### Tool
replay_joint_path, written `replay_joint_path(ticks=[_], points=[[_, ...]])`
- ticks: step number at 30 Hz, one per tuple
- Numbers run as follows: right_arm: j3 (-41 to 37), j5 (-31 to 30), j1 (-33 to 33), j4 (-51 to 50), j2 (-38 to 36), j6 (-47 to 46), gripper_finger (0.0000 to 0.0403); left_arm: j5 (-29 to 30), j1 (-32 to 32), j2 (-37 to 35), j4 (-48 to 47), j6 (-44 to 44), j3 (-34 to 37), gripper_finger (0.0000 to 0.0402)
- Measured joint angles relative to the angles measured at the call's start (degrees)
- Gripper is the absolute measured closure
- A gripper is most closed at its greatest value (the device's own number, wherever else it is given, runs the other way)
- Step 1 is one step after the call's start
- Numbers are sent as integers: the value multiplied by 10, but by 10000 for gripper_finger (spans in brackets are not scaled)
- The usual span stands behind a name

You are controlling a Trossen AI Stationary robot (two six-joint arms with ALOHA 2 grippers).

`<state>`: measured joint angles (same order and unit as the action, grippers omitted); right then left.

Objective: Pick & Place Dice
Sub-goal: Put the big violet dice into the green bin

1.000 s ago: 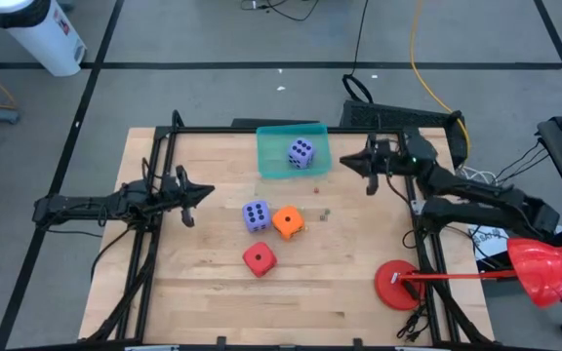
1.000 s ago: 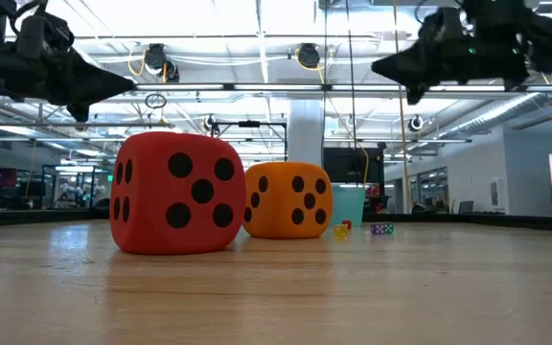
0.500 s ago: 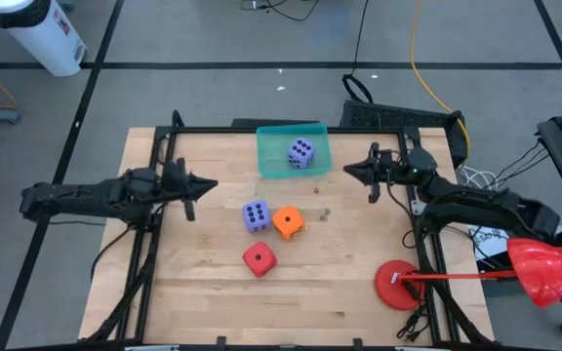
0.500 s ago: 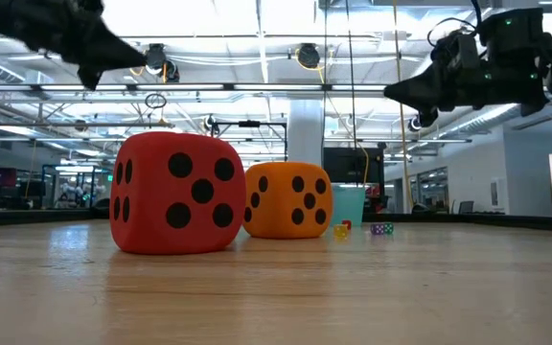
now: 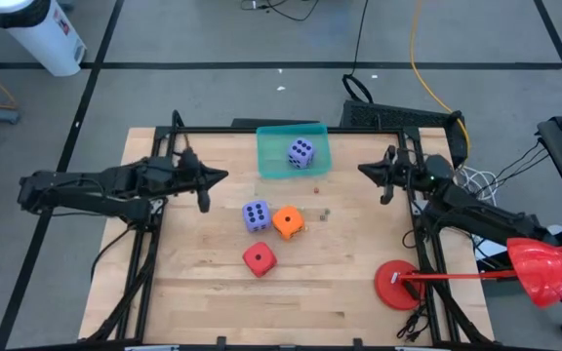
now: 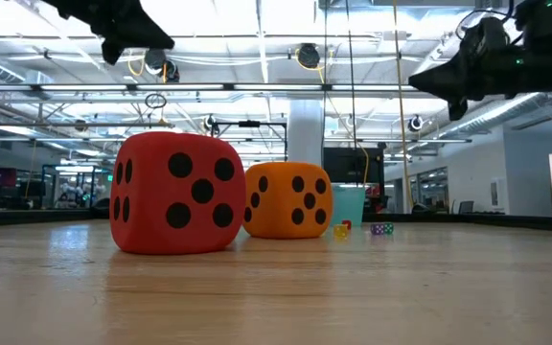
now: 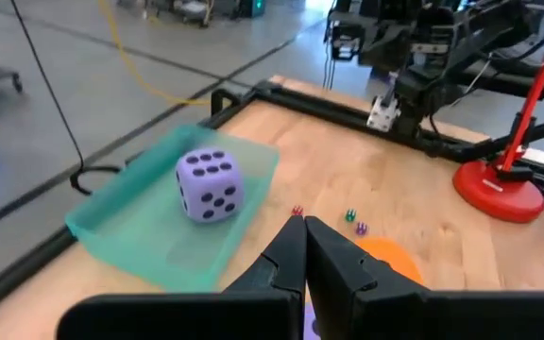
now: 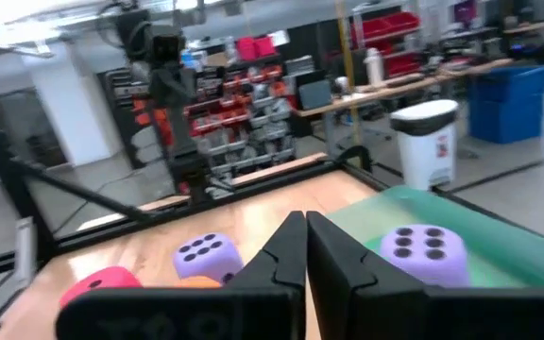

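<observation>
Four dice show in the high view: a purple die [image 5: 301,152] sits inside the green tray [image 5: 273,164], a second purple die [image 5: 256,215], an orange die [image 5: 287,221] and a red die [image 5: 259,258] rest on the table. My left gripper [image 5: 224,176] is shut and hovers left of the table's purple die, above the table. My right gripper [image 5: 361,170] is shut and hangs in the air right of the tray. In the left wrist view the tray's purple die [image 7: 210,186] lies ahead of the shut fingers [image 7: 291,260].
A red round base [image 5: 398,285] with a red pole stands near the table's right near corner. A few tiny dice [image 7: 351,216] lie on the wood between tray and orange die. A black frame rims the table [image 5: 193,292]. A cable and black gear lie beyond the far edge.
My left gripper has risen and moved toward the table's right and far side, nearer the tray, staying shut. My right gripper has drawn back toward the table's right edge, staying shut. The dice have not moved.
</observation>
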<state>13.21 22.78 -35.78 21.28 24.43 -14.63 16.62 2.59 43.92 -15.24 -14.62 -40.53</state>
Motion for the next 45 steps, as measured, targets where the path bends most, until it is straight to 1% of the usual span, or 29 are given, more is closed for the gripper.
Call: replay_joint_path(ticks=[4,6,11,13,15,19,26,30,32,33,35,37,39,42,45], points=[[0,-86,44,-36,-33,28,403,0,0,41,-15,-46,0,392],[0,-109,65,-49,-35,44,403,-1,0,68,-18,-63,0,392],[0,-108,89,-81,-34,71,403,-7,0,141,-17,-67,-1,388],[0,-107,90,-88,-34,78,403,-21,0,172,-29,-67,-11,377],[0,-106,90,-92,-34,83,403,-37,-1,203,-46,-67,-33,357],[0,-107,90,-91,-34,84,403,-80,-1,270,-105,-38,-105,290],[0,-106,90,-101,-33,78,403,-153,0,384,-221,6,-235,131],[0,-105,90,-105,-34,76,403,-156,0,439,-281,4,-306,42],[0,-105,90,-109,-34,76,403,-153,0,465,-313,2,-329,13],[0,-105,90,-110,-34,76,403,-153,0,478,-326,1,-340,9],[0,-105,90,-112,-34,76,403,-162,0,499,-346,6,-355,17],[0,-105,90,-113,-34,76,403,-168,-2,517,-358,35,-363,23],[0,-105,90,-113,-34,76,403,-170,-6,532,-359,55,-366,21],[0,-105,90,-113,-34,78,403,-173,-8,540,-355,59,-367,5],[0,-105,90,-113,-34,80,403,-167,-6,540,-359,59,-367,7]])
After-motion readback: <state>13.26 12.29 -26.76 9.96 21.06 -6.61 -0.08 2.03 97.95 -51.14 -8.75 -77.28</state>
